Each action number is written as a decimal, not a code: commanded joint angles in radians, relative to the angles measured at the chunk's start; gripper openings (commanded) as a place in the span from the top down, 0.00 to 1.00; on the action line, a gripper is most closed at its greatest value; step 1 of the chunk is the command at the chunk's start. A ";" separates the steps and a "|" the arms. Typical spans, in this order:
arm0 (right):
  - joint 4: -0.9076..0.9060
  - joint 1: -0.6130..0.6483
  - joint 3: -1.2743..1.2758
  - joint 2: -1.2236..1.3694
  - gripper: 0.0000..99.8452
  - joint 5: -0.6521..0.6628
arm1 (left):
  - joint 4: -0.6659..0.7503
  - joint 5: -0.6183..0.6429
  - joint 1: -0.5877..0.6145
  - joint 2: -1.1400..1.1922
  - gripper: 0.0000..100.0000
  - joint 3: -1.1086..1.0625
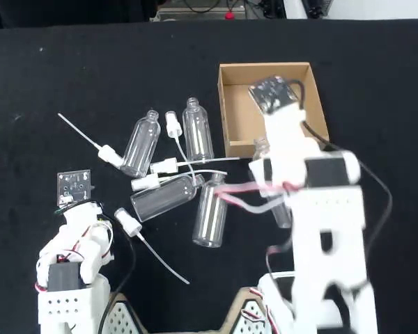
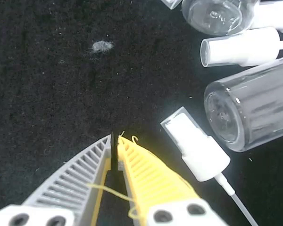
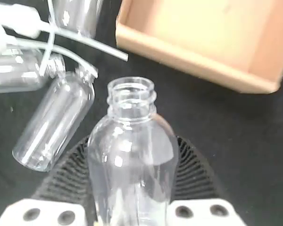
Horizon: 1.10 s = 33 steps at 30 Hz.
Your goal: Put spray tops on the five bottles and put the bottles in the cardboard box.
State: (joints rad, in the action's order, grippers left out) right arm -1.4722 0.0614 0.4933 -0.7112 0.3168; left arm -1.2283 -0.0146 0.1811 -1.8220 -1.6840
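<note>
My right gripper (image 3: 132, 150) is shut on a clear bottle (image 3: 131, 155) without a cap, its black fingers (image 3: 193, 172) on either side. The open neck points toward the cardboard box (image 3: 203, 42). In the high view this held bottle (image 1: 262, 147) is just in front of the box (image 1: 230, 111). My left gripper (image 2: 114, 140) is shut and holds nothing, low over the black cloth, beside a white spray top (image 2: 198, 148). That spray top (image 1: 127, 221) lies right of the left arm (image 1: 76, 216). Several uncapped bottles (image 1: 164, 197) and loose spray tops (image 1: 164, 165) lie in a heap mid-table.
Two bottles (image 1: 141, 142) (image 1: 198, 129) lie behind the heap, and another (image 1: 211, 210) lies in front of it, near the right arm. Long dip tubes (image 1: 160, 261) stick out from the tops. A bottle (image 2: 250, 110) lies close beyond the left gripper.
</note>
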 commanded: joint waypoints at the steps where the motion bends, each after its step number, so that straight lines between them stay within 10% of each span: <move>1: -0.005 0.048 0.018 -0.176 0.94 -0.009 | -0.006 -0.002 -0.012 0.002 0.97 -0.016; 13: 0.118 0.259 0.177 -0.226 0.94 -0.087 | 0.006 -0.025 0.058 -0.002 0.97 -0.008; 21: 0.117 0.259 0.197 -0.228 0.94 -0.150 | 0.269 -0.396 0.409 -0.002 0.97 0.179; 33: 0.147 0.259 0.257 -0.228 0.94 -0.189 | 0.074 -0.394 0.403 0.057 0.76 0.432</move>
State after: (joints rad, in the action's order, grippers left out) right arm -1.3663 0.3053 0.7465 -0.9152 0.1358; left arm -1.0641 -0.3997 0.5769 -1.8220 -1.3909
